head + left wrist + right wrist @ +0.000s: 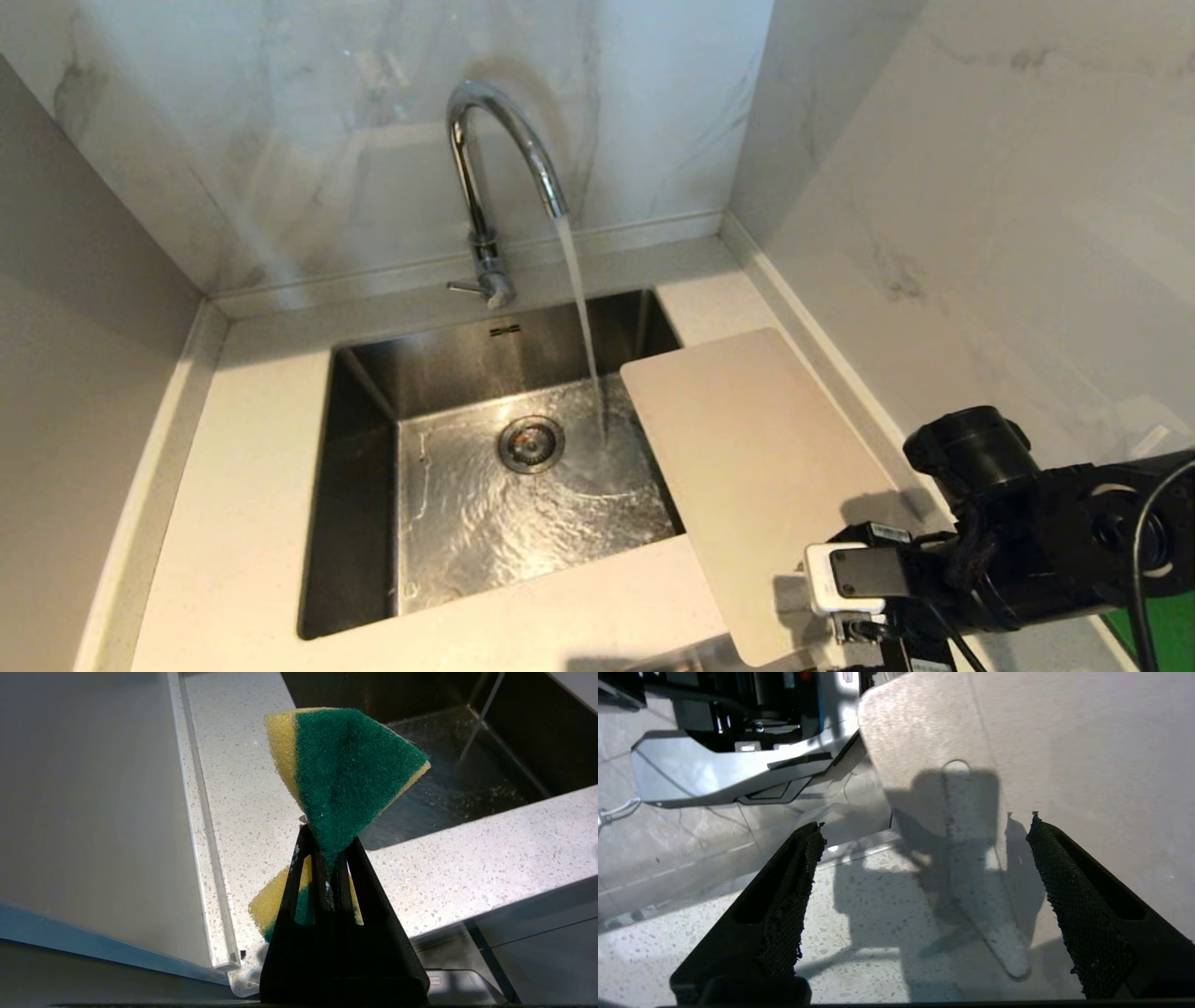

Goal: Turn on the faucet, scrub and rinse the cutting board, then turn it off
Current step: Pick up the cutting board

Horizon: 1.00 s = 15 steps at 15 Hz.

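Marble-look walls (pixel 980 187) enclose the corner on two sides. Pale speckled counter (pixel 243 504) surrounds a steel sink (pixel 448 373); a small dark overflow slot sits on the sink's rear wall below the tap.

Board (pixel 747 467): lies flat on the counter by the sink's right edge, one long edge overhanging the basin, apart from the stream. In the right wrist view the board (pixel 1064 742) lies under and beyond the fingertips, its tapered handle cutout (pixel 985 896) in the gap between the two fingers, counter showing through.

Faucet (pixel 485 177): upright behind the sink, running. Water falls from the spout onto the sink floor just right of the drain (pixel 530 443) and spreads in ripples. Thin side lever at the base points left.

Right gripper (pixel 924 826): fingers spread wide, holding nothing, poised above the board's handle end; contact with the board cannot be told. In the head view the arm enters from the lower right, over the board's near corner.

Left gripper (pixel 327 858): fingers closed on a green and yellow sponge (pixel 345 765), pinched at mid-length so it fans out beyond the tips and behind them. Sink corner and counter lie past the fingertips.

A white label with red marking lies below the left fingers; unreadable.
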Available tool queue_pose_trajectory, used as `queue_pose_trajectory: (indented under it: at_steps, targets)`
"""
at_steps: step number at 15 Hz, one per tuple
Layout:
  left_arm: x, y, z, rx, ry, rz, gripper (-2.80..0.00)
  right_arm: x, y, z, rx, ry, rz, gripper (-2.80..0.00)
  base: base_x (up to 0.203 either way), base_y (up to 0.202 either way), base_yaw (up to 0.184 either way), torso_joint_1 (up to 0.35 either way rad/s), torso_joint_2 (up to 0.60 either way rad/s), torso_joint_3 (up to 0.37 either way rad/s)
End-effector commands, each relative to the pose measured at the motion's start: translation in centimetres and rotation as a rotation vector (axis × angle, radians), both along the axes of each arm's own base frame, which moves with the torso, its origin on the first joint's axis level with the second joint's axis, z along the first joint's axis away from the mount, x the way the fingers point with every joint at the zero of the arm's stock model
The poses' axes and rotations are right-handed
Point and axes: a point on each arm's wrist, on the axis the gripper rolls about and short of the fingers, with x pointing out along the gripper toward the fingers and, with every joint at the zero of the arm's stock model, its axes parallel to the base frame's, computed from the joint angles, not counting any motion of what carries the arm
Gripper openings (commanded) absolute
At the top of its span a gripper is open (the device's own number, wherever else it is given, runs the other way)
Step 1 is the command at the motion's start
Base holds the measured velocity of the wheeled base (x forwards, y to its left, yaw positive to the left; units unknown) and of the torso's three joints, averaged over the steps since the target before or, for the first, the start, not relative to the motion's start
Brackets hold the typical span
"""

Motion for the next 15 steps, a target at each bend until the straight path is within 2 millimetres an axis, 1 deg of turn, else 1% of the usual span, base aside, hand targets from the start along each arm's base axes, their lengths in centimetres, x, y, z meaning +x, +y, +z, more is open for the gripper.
queue_pose_trajectory:
  at_steps: [1,4,5,7,9,11,15]
  targets:
    - [0.0,0.0,0.0,0.0,0.0,0.001,-2.8,-0.5,-0.1,-0.5,-0.013,0.012,0.029,0.0,0.0,0.0,0.0,0.0,0.0,0.0]
    - [0.0,0.0,0.0,0.0,0.001,0.001,-2.8,-0.8,-0.2,-1.4,-0.061,0.027,0.057,0.0,0.0,0.0,0.0,0.0,0.0,0.0]
    - [0.0,0.0,0.0,0.0,0.001,0.001,-2.8,-0.5,-0.2,-1.6,-0.086,0.009,0.062,0.0,0.0,0.0,0.0,0.0,0.0,0.0]
    - [0.0,0.0,0.0,0.0,-0.002,0.001,-2.8,-0.2,-0.2,-2.5,-0.092,-0.011,0.058,0.0,0.0,0.0,0.0,0.0,0.0,0.0]
    - [0.0,0.0,0.0,0.0,-0.002,0.001,-2.8,0.1,-0.2,-3.4,-0.095,-0.005,0.055,0.0,0.0,0.0,0.0,0.0,0.0,0.0]
    - [0.0,0.0,0.0,0.0,0.001,0.001,-2.8,0.5,-0.3,-3.4,-0.095,-0.011,0.046,0.0,0.0,0.0,0.0,0.0,0.0,0.0]
    - [0.0,0.0,0.0,0.0,-0.001,0.001,-2.8,0.6,-0.3,-3.7,-0.096,0.0,0.049,0.0,0.0,0.0,0.0,0.0,0.0,0.0]
